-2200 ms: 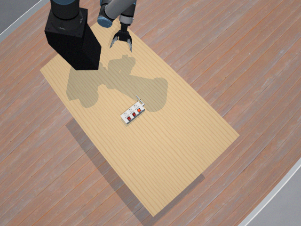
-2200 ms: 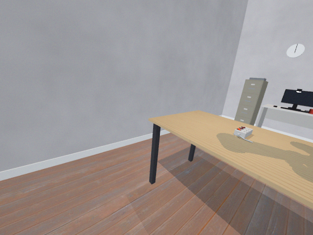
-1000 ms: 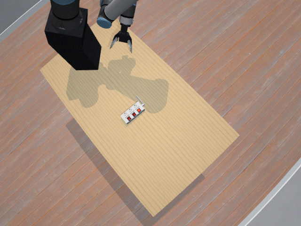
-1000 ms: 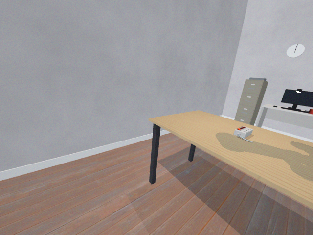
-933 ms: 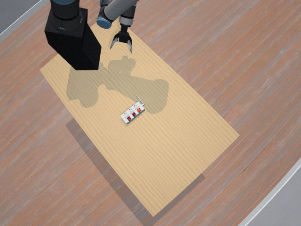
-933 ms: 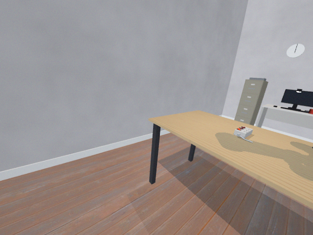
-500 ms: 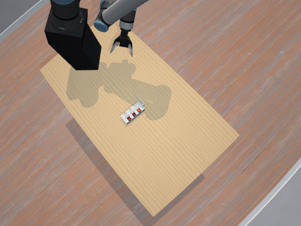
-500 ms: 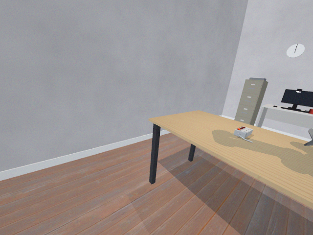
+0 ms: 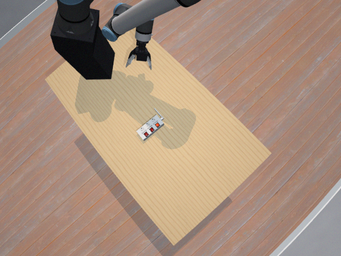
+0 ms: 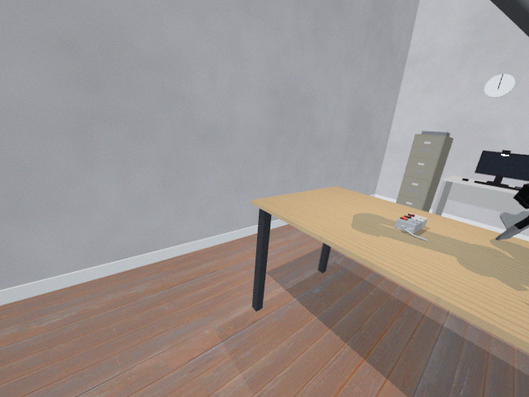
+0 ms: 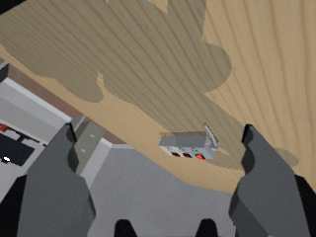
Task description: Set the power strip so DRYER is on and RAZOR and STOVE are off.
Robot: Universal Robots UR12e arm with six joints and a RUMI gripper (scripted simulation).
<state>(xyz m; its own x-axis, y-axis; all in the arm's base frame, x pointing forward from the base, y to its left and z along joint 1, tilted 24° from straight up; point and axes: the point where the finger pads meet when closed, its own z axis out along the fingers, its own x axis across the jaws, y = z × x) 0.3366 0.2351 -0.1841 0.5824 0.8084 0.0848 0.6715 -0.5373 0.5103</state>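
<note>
No text, label, brand or number can be read in any of the three views. The white power strip [image 9: 150, 128] on the wooden table [image 9: 214, 154] has small marks beside each of its three red switches, in the top view, but they are too small and blurred to make out. The wall clock [image 10: 498, 84] far right shows no legible numerals.
</note>
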